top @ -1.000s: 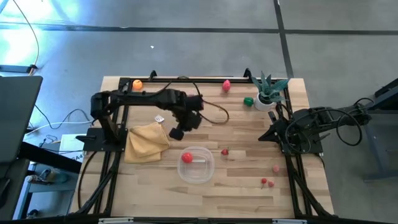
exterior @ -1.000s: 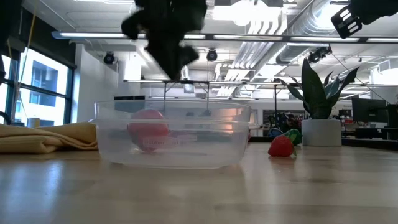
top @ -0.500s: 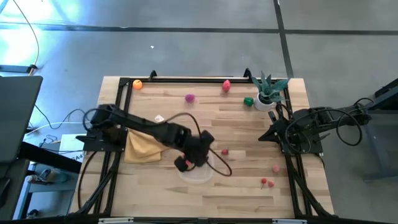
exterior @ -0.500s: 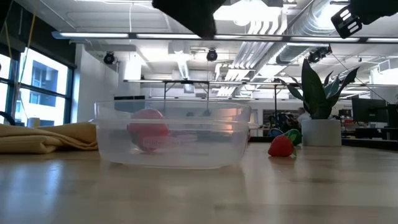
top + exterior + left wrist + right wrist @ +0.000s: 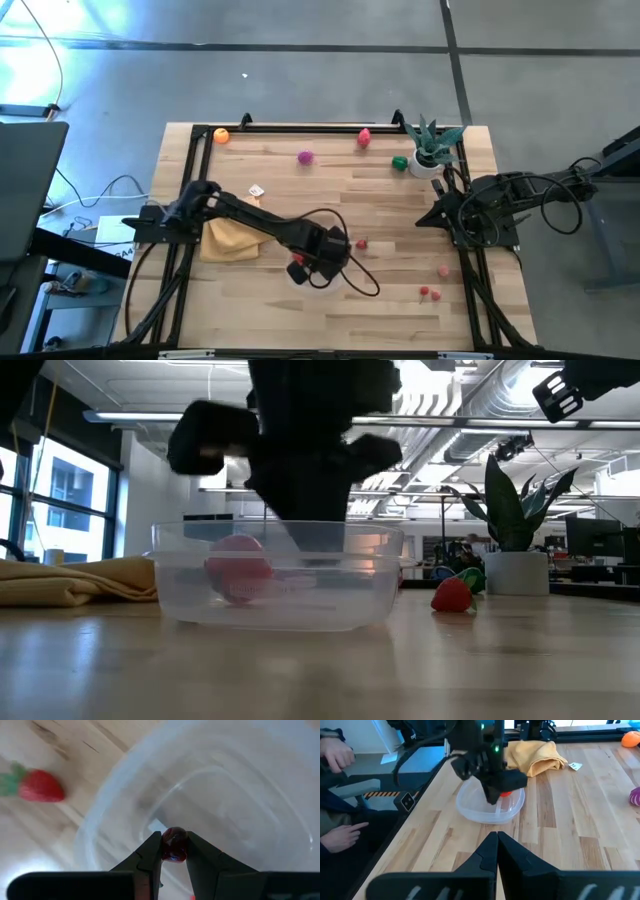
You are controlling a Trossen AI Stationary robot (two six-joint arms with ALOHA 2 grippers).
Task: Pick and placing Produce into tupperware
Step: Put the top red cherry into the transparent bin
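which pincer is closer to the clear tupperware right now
Left. The left pincer hangs directly over the tupperware, shut on a small dark red fruit. The right pincer waits off at the table's right edge, well away.

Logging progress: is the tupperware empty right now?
Not empty: a red fruit sits inside the tupperware, while the left pincer holds another piece above it.

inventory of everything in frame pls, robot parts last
tupperware: 1, clear, centre of table, under left gripper
red produce in tupperware: 1
dark red piece: 1, between left gripper's fingers, over the tupperware
strawberry: 1, red, just right of tupperware
orange produce: 1, far left corner
magenta produce: 1, far side
potted plant: 1, green in white pot, far right
yellow cloth: 1, left of tupperware
left gripper: shut on the piece
right gripper: shut, waiting at right edge
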